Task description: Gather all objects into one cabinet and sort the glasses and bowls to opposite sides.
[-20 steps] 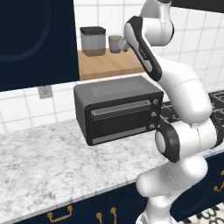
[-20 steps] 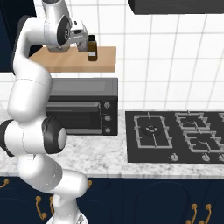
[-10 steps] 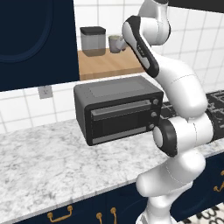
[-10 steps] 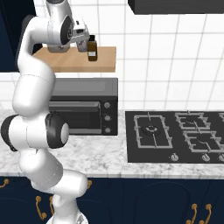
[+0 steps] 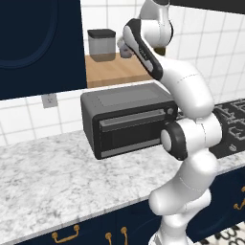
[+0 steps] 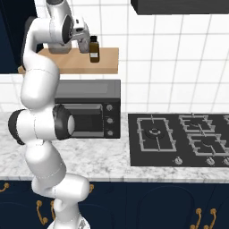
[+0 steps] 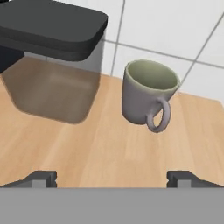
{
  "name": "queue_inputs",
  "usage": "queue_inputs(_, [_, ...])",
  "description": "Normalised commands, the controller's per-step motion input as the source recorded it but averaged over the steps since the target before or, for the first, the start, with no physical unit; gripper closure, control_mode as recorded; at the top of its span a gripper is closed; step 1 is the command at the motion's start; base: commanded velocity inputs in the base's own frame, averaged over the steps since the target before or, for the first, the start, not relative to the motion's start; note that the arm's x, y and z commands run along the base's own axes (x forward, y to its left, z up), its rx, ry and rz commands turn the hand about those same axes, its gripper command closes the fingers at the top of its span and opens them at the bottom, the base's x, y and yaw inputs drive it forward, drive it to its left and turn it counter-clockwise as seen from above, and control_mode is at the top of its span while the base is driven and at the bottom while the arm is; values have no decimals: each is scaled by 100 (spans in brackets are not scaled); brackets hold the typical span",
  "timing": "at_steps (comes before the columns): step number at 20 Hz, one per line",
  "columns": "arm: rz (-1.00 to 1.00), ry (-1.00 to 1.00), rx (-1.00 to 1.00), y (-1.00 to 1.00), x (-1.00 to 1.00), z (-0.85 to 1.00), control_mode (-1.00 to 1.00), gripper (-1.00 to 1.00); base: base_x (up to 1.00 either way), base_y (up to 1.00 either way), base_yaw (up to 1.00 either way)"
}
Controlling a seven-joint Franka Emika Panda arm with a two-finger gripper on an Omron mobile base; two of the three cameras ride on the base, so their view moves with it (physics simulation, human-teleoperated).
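The open claw [image 7: 111, 177] hovers over the shelf [image 7: 87, 153], lined up on the grey cup [image 7: 146, 94] beside the jar [image 7: 52, 61]. This looks like the approach to pick it up. Next it should advance until the fingers straddle the cup, then close.

Light wooden shelf [image 7: 109, 148]: visible grain, matt, smooth. On the shelf, grey handled mug [image 7: 148, 95]: ceramic look, soft sheen, paler greenish inside. Beside the mug, clear canister [image 7: 52, 83]: translucent smoky plastic or glass, with a matt black lid. Small brown bottle [image 6: 94, 49] on the shelf: glossy dark glass look, black cap. Below the shelf, dark grey toaster oven [image 5: 127, 119]: matt metal-looking casing, slightly shiny door. Marble-look countertop [image 5: 52, 184] under the oven: grey-white speckled, smooth. Wall tiles [image 6: 179, 58] behind the shelf: white, glossy. Navy cabinet door [image 5: 33, 43]: smooth, satin.
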Motion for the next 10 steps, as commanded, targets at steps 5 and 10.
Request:
queue_inputs(5, [8, 0, 0, -42, 36, 0, -100, -100, 0, 0, 0])
queue_inputs(10, [9, 0, 0, -32, 17, -3, -100, -100, 0, 0, 0])
